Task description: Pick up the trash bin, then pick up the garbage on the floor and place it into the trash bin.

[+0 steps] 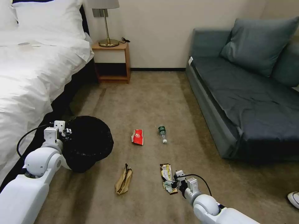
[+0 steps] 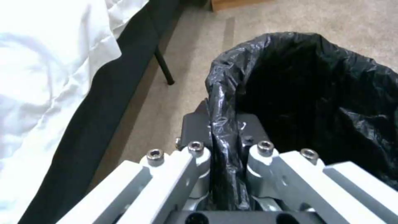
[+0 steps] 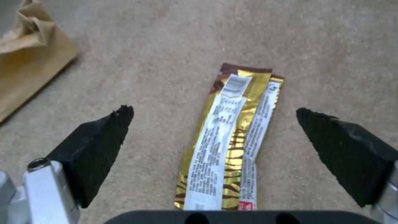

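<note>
Left gripper (image 2: 226, 146) clamped on the rim of the trash bin (image 1: 88, 141), black liner pinched between the fingers (image 2: 195, 149). Bin sits at the robot's left, close to the bed (image 1: 34, 77); in the head view its mouth is tipped toward the camera, and I can't tell if the base touches the carpet (image 1: 155, 99).

Right gripper (image 3: 215, 124) down low over the snack wrapper (image 3: 232, 137), pads (image 3: 99, 137) spread wide, 1 on each side of it, both apart from the foil. Wrapper lies flat on the carpet, gold-brown with a white label strip, nothing gripped.

Other litter, 3 pieces:
- crumpled brown paper bag (image 1: 124, 180), near the wrapper on the robot's left, between it and the bin. Also at the edge of the right wrist view (image 3: 29, 59).
- red-and-white packet (image 1: 137, 137), farther out, mid-floor.
- small clear bottle (image 1: 162, 133) with green label, on its side just right of the packet.

All well apart from each other, open carpet between them.

Surroundings: dark bed frame beside the bin, wooden nightstand (image 1: 113, 62) with a brass lamp (image 1: 107, 25) against the far wall, grey-blue sofa (image 1: 249, 102) along the right side. Sofa edge is well apart from the bottle. A white shoe (image 1: 293, 199) at the far right edge of the head view.
</note>
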`<state>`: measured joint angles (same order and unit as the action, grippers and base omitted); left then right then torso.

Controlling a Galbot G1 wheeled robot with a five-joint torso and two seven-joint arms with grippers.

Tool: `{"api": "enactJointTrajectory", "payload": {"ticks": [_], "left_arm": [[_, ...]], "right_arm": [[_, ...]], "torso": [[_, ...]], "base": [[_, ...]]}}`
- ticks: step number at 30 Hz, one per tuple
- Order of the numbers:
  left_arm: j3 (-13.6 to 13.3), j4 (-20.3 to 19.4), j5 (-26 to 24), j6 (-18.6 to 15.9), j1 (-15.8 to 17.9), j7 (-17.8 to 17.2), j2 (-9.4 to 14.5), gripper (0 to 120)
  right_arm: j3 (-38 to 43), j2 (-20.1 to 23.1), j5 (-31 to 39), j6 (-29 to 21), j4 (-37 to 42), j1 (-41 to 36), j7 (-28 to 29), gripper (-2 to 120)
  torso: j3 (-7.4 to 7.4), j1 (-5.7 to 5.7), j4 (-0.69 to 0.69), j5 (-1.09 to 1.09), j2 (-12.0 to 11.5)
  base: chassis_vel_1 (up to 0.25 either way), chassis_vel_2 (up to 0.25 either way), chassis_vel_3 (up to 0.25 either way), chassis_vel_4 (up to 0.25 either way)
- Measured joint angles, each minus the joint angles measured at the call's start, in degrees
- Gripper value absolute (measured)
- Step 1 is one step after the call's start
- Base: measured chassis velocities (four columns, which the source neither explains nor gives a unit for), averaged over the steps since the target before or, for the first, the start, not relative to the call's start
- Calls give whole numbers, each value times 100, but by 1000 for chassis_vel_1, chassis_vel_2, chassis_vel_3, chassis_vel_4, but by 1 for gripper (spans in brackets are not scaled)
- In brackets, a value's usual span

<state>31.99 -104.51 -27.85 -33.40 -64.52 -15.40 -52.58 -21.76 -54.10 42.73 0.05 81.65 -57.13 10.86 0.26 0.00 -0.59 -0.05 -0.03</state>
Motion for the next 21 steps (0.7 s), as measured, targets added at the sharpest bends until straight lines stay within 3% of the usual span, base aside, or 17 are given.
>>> {"api": "enactJointTrajectory", "payload": {"ticks": [21], "left_arm": [[232, -161, 55, 194, -260, 143, 11, 6]], "right_arm": [[-85, -867, -412, 616, -1786, 276, -615, 100]], "torso": [[0, 0, -1, -2, 0]], "base": [[0, 0, 0, 0]]}}
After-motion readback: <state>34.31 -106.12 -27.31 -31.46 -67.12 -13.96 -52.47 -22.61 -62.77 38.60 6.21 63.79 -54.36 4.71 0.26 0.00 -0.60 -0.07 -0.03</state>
